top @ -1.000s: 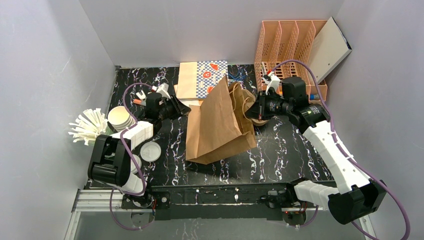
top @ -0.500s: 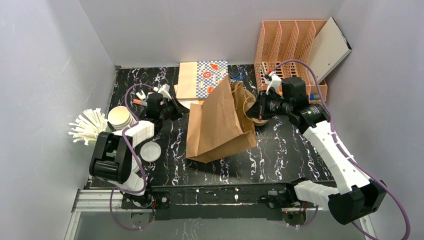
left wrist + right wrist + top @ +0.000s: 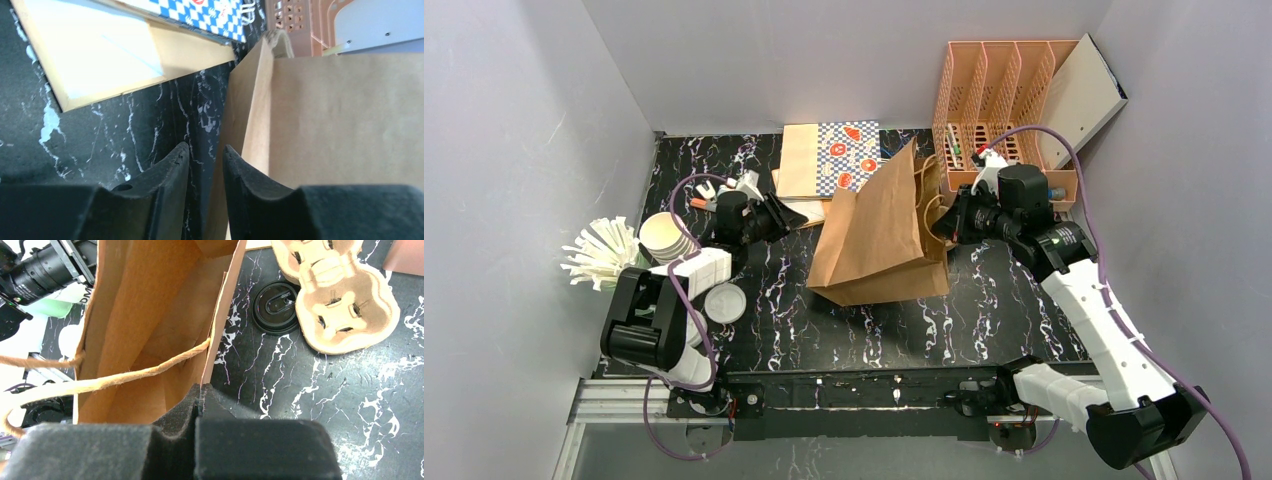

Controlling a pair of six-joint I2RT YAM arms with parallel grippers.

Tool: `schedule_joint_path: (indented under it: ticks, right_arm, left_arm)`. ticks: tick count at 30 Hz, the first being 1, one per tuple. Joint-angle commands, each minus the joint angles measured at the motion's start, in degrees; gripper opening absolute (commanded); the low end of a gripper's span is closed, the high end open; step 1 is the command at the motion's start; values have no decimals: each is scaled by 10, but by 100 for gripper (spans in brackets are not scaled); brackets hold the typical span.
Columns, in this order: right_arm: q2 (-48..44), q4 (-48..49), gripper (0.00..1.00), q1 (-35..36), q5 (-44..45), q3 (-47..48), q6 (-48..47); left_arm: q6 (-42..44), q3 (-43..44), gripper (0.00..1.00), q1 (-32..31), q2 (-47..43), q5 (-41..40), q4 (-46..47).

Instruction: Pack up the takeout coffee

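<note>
A brown paper bag (image 3: 884, 235) stands open in the middle of the table, its twine handles hanging loose. My right gripper (image 3: 944, 222) is shut on the bag's right rim (image 3: 215, 335), and the right wrist view looks down into the empty bag. My left gripper (image 3: 794, 214) hovers low just left of the bag, its fingers (image 3: 227, 160) a little apart with nothing between them, the bag's edge (image 3: 260, 100) close beside. A round white lid (image 3: 724, 302) shows by the left arm, flat on the table. A pale green object (image 3: 60, 307) shows past the bag.
A stack of lidless cream cups (image 3: 664, 235) and a bundle of white cutlery (image 3: 599, 252) sit far left. A cardboard cup carrier (image 3: 340, 295) and a loose black lid (image 3: 277, 302) lie right of the bag. An orange file rack (image 3: 1004, 100) and flat paper bags (image 3: 829, 155) stand behind.
My right gripper has pulled the bag's rim to the right and back; the bag has slid right, away from my left gripper, and stands more upright. The left gripper has barely moved.
</note>
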Motion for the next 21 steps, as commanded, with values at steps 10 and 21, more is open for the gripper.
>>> schedule_joint_path:
  ticks: [10,21]
  right_arm:
    - [6,26,1,1,-38,3,-8]
    - [11,33,1,1,-59,4,-6]
  left_arm:
    - [14,60,42,-26,31,25,42]
    - [18,111,44,-37,98,42,39]
